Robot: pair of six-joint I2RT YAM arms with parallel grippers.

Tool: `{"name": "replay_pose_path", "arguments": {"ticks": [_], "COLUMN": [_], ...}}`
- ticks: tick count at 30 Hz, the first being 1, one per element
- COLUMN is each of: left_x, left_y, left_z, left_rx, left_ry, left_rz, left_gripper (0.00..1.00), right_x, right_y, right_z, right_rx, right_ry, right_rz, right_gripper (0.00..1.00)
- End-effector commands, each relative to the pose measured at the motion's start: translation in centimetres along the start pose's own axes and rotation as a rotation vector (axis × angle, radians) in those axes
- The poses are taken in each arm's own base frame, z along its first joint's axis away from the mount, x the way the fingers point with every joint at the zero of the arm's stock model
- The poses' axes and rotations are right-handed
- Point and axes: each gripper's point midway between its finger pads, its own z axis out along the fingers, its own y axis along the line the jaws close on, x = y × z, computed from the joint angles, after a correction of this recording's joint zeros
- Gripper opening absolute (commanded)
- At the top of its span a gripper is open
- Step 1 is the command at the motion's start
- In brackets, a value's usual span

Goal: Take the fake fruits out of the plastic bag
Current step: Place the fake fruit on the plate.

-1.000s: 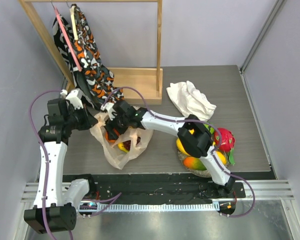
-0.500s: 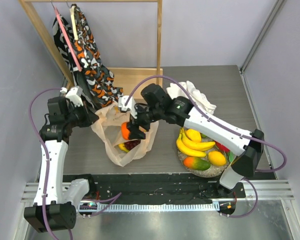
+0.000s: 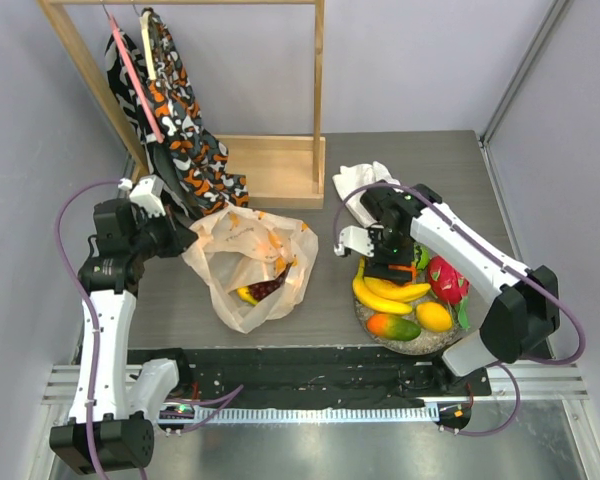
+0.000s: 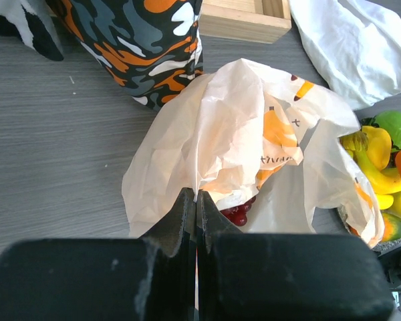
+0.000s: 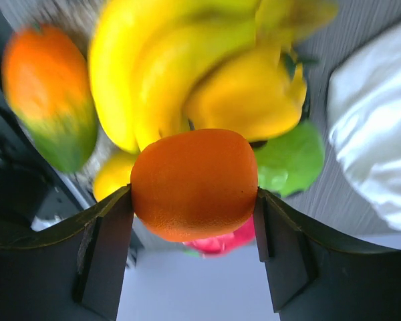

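Observation:
The peach plastic bag (image 3: 242, 255) lies at table centre-left. My left gripper (image 3: 185, 240) is shut on the bag's left edge (image 4: 196, 195). Dark grapes (image 3: 268, 289) and a yellow fruit (image 3: 247, 295) show inside the bag; the grapes also show in the left wrist view (image 4: 237, 212). My right gripper (image 3: 393, 266) is shut on an orange (image 5: 194, 184) and holds it just above the fruit pile. On the plate (image 3: 365, 318) lie the banana bunch (image 3: 385, 295), mango (image 3: 392, 326), yellow round (image 3: 435, 316), dragon fruit (image 3: 448, 280) and lime (image 5: 291, 160).
A white cloth (image 3: 365, 185) lies behind the plate. The orange-black-white patterned fabric (image 3: 180, 130) hangs on a wooden rack (image 3: 275, 165) at the back left, close to the left gripper. The table's front edge runs just below the plate.
My right gripper came out of the bag with the orange and swung right to above the plate. The bag's mouth has slumped. The left arm held still.

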Motion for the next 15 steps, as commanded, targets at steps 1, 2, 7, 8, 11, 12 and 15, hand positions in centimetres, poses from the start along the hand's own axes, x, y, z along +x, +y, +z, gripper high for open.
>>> {"name": "replay_pose_path", "arguments": {"ticks": [1,2,7,8,11,12,15], "left_x": [-1.2,-1.2,-1.1,-1.0,-1.0,-1.0,-1.1], "left_y": [-0.6,-0.6,-0.4,-0.3,-0.2,-0.1,0.0], "left_z": [-0.2,-0.2,-0.3,-0.3,-0.6,-0.7,-0.8], "left_rx": [0.027,0.027,0.022,0.019,0.014,0.010,0.008], "left_ry": [-0.050,-0.052,-0.053,-0.056,-0.064,-0.064,-0.071], "left_rz": [0.005,0.008,-0.001,-0.003,-0.006,-0.008,-0.013], "left_gripper": [0.00,0.00,0.00,0.00,0.00,0.00,0.00], "right_x": [5.9,6.0,6.8,6.9,7.3,7.4,7.4], "right_y": [-0.6,-1.0,-2.3,-2.4,-2.3,-2.3,-2.4], "right_z": [-0.9,-0.8,-0.3,0.0,0.3,0.5,0.7], "right_rx": [-0.019,-0.018,-0.021,-0.033,-0.061,-0.067,-0.074], "right_ry": [0.227,0.234,0.322,0.331,0.366,0.376,0.383], "right_rz": [-0.083,-0.089,-0.104,-0.105,-0.115,-0.109,-0.103], "right_gripper": [0.32,0.32,0.32,0.32,0.34,0.36,0.44]}}
